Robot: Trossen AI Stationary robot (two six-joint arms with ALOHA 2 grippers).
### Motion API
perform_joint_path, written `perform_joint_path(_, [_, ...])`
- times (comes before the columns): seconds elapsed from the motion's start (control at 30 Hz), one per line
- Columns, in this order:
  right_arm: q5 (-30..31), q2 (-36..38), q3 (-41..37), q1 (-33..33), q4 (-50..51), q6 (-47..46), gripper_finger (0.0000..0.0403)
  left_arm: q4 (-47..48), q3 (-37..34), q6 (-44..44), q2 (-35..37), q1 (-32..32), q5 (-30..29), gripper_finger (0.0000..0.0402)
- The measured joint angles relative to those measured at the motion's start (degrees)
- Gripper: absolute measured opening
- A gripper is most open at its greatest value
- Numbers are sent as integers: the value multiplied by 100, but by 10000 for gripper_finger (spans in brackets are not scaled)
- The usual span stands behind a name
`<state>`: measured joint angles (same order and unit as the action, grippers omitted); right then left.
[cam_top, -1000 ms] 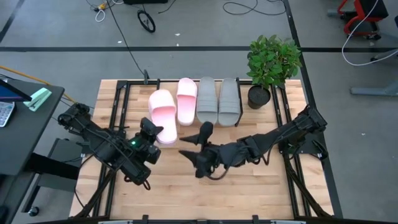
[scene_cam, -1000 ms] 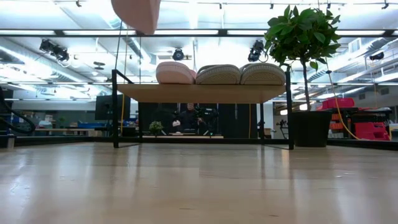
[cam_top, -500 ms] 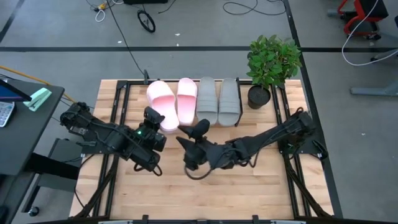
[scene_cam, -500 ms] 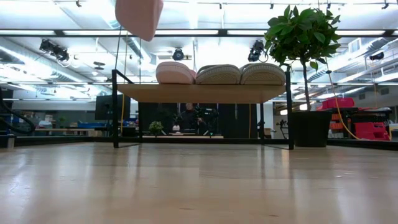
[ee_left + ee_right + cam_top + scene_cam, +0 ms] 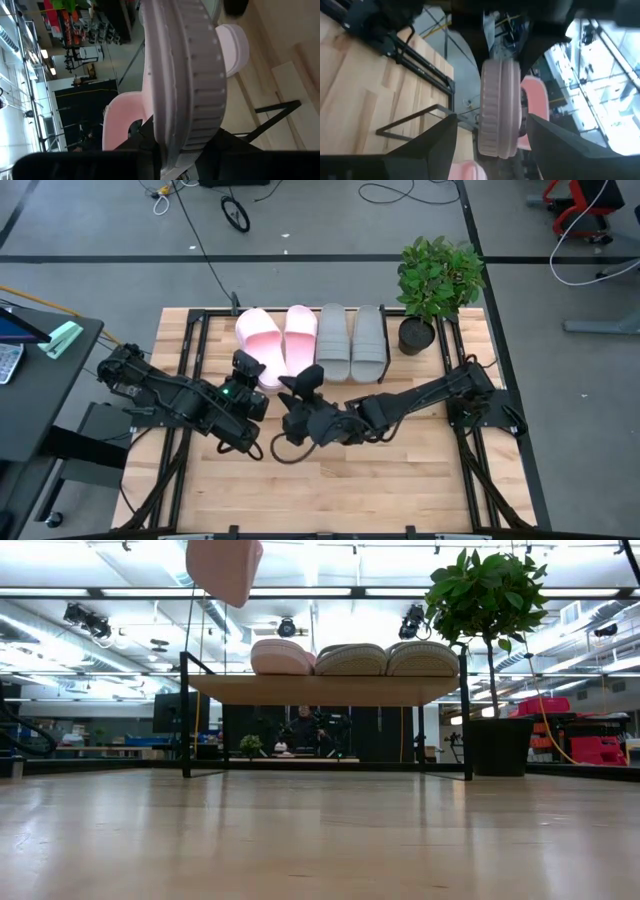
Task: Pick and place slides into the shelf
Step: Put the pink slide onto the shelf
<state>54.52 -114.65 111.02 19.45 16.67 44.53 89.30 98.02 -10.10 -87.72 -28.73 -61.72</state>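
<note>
One ribbed-sole soft pink slide [image 5: 187, 75] in left hand [image 5: 246, 376].

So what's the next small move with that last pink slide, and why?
Probably close the right gripper on the pink slide while the left gripper holds it still. In the low view it hangs well above the board, over the free left end, beside the three slides already there. The right gripper is moving in, part open, with its fingers coming around the held slide.

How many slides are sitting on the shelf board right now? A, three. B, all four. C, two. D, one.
A: one pink slide and two grey slides rest on the shelf, while the second pink slide is held in the air by the left gripper.
</note>
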Motion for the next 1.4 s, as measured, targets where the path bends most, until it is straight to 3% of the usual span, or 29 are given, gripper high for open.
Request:
perform_joint_path(0.2, [-107,-11,-2,-195,5,-128,237,-5,0,39,-1,2,2,75])
perform_joint_path(0.53, [-404,-11,-9,-119,4,-362,187,13,0,26,0,0,6,78])
perform_joint_path(0.9, [-349,-11,-9,-97,39,-389,177,16,0,31,-2,2,13,82])
perform_joint_path(1.2, [-228,-4,-9,-119,46,-387,94,20,0,34,-2,2,12,90])
perform_joint_path(1.4, [-216,-4,-9,-151,50,-387,76,24,0,32,-2,2,5,87])
